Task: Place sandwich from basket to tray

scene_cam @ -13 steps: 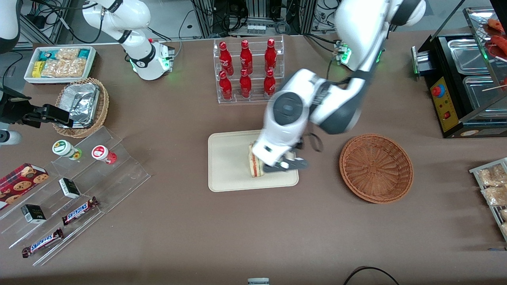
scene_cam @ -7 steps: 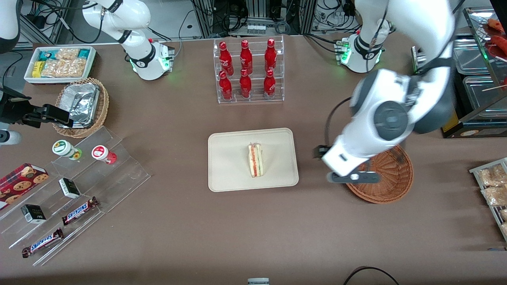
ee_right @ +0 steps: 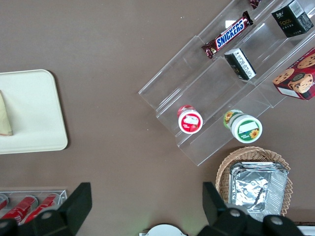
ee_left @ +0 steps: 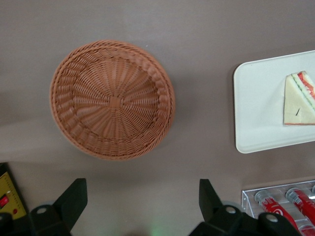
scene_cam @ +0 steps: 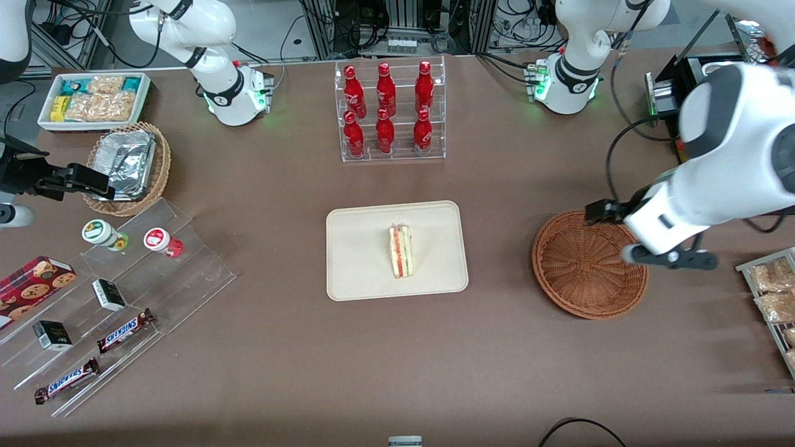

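The brown bench (scene_cam: 397,360) now carries the task's things with only the left gripper still hiding part of the basket in the front view. A second ago the white left arm (scene_cam: 726,161) was bent low over the flat cream-beige rectangular tray (scene_cam: 363,261), covering part of it; half a second ago it had swung across to the round reddish-brown woven wicker basket (scene_cam: 577,273); now it stands at the working arm's end of the bench, past the basket's rim and raised above it.

The tray has not shifted, and neither has the basket, which shows bare weave all the way to its centre in the left wrist view (ee_left: 113,101).

The end effector (scene_cam: 667,257) hangs above the bench just beside the basket's edge, nearer the rack of snack packets (scene_cam: 773,292) than the tray. Its two dark fingers (ee_left: 71,199) are spread wide apart in the wrist view, with only bare bench between them, so it grips nothing.

The small triangular wedge of pale bread with red and green filling, the sandwich (scene_cam: 400,251), lies near the middle of the tray, cut side showing its layers, exactly where it sat half a second ago and well apart from the arm.

I judge the transfer done: sandwich released on the tray, basket emptied, arm retreating. Nothing seems left but to park.
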